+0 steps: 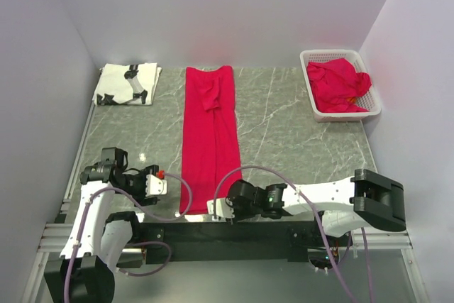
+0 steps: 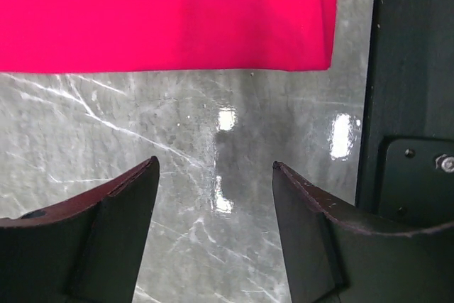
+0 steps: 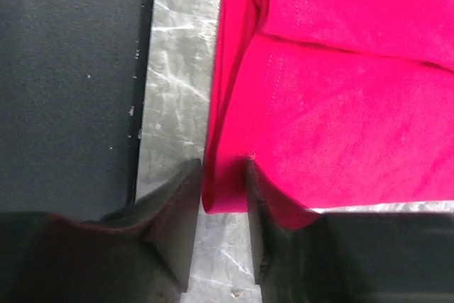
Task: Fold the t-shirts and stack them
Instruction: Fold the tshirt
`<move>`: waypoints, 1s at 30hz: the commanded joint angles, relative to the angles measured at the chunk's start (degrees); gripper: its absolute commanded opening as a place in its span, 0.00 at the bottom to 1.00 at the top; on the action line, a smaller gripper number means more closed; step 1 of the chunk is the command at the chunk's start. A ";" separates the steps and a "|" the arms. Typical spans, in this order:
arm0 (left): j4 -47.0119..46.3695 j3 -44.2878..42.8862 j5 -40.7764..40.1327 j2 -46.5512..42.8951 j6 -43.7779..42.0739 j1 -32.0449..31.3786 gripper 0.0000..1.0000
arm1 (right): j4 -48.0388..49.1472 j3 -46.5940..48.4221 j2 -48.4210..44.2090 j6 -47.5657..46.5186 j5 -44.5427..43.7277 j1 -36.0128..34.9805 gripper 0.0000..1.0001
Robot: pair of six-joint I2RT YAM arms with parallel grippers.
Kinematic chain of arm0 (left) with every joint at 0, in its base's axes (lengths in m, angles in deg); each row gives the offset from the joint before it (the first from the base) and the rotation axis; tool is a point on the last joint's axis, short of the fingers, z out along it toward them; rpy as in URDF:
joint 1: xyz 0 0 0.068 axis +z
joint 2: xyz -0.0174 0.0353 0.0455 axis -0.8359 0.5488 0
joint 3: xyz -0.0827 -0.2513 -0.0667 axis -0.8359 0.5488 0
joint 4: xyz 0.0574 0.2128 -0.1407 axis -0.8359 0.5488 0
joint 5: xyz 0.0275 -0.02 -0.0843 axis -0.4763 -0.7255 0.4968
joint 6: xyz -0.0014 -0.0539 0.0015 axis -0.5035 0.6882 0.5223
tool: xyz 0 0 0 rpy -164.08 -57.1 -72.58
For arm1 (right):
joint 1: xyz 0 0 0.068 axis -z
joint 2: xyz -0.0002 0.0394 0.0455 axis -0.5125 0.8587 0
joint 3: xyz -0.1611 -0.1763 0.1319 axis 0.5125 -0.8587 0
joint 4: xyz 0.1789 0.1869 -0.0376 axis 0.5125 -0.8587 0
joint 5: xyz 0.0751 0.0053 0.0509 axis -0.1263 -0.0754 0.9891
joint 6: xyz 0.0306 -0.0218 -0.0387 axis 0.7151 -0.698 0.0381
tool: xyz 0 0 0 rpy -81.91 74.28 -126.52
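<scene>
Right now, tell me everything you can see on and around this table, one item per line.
laid-out red t-shirt: one, bright red, long strip down the table's middle
patterned t-shirt: one, white with black print, folded, far left corner
basket: one, white lattice, far right corner
basket t-shirts: heap, count unclear, red, inside the basket
table: one, grey marbled
left end effector: one, black, open over bare table beside the strip
right end effector: one, black, pinching the strip's near edge
</scene>
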State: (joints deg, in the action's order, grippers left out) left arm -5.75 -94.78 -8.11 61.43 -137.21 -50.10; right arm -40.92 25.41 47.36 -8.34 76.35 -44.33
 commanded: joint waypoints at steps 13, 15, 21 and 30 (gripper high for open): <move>2.28 0.74 0.47 -0.55 -7.31 -9.67 0.52 | -6.13 4.47 1.23 6.14 6.89 7.39 0.00; -1.49 1.61 0.47 -1.52 -1.95 -14.66 0.45 | -6.83 5.43 0.71 7.37 8.73 9.41 0.00; -13.96 3.38 -3.66 -0.74 15.71 -27.93 0.37 | -8.06 6.58 0.79 7.55 10.85 11.87 0.00; -26.80 1.35 -15.57 8.50 42.70 -51.75 0.56 | -8.68 7.81 2.46 7.47 12.08 12.84 0.00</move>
State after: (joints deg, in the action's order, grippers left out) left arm -25.75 -92.37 -17.03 69.65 -106.96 -95.74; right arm -48.79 30.83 49.50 -1.36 87.39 -32.22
